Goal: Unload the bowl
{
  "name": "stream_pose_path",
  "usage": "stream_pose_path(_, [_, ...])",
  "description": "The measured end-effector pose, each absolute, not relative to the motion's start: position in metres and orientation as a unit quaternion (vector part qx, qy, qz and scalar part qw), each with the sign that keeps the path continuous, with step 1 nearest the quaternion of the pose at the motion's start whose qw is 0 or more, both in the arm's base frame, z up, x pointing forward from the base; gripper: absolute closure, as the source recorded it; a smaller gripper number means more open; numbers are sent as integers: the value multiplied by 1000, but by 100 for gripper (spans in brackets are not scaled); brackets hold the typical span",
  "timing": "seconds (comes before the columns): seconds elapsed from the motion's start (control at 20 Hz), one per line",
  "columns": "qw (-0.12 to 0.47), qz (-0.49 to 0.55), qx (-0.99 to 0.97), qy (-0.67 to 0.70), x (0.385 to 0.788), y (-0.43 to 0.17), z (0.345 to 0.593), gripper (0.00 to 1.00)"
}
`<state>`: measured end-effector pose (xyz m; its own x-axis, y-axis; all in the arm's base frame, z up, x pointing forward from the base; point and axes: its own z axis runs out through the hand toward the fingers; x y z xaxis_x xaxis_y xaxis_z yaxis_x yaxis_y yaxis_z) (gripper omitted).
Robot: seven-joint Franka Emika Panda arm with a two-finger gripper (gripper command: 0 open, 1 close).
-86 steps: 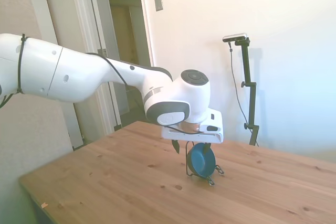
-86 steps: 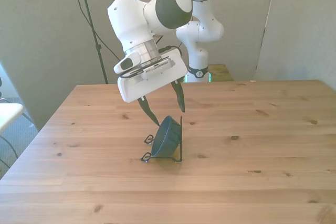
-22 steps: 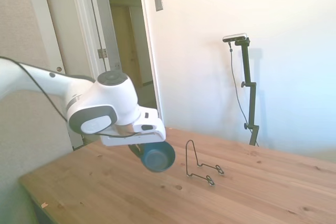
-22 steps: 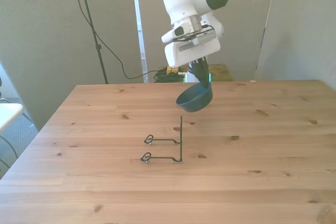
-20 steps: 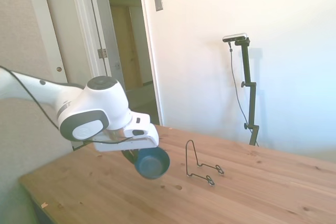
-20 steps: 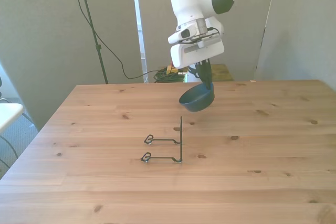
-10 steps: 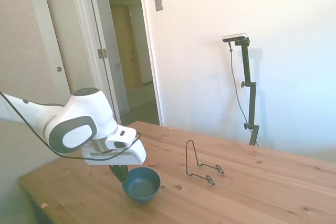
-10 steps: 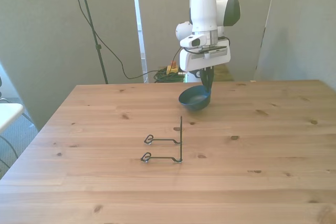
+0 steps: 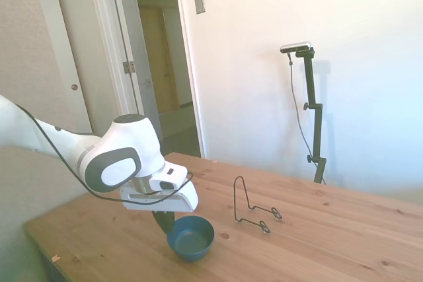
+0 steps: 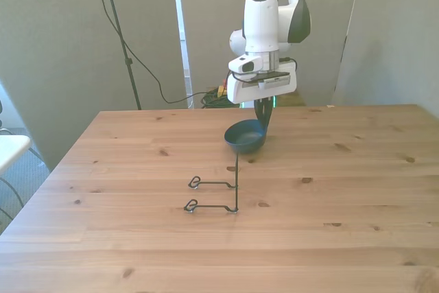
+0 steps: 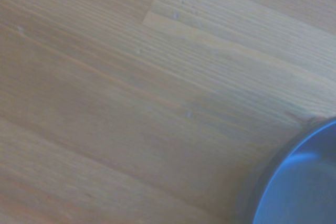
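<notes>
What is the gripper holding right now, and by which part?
The gripper holds the dark teal bowl by its rim, at the edge nearest the arm. The bowl sits upright, low on the table, clear of the wire stand.

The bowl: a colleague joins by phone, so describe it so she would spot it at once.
On the wooden table, look below the white arm's gripper near the far edge. The bowl sits upright there, small, round and dark teal-blue, apart from the thin black wire stand, which is bare.
</notes>
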<state>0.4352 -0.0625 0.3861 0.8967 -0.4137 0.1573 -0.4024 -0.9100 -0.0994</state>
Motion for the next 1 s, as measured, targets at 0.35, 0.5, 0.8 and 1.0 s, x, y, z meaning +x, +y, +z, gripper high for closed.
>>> stream_pose_path(0.35, [15, -87, -971, 221, 443, -65, 386, 0])
stream_pose_path(0.5, [10, -79, -970, 230, 442, -62, 385, 0])
stream_pose_path(0.8, [9, -65, -971, 232, 440, -53, 386, 0])
stream_pose_path(1.0, [-10, -68, -962, 263, 437, -41, 393, 0])
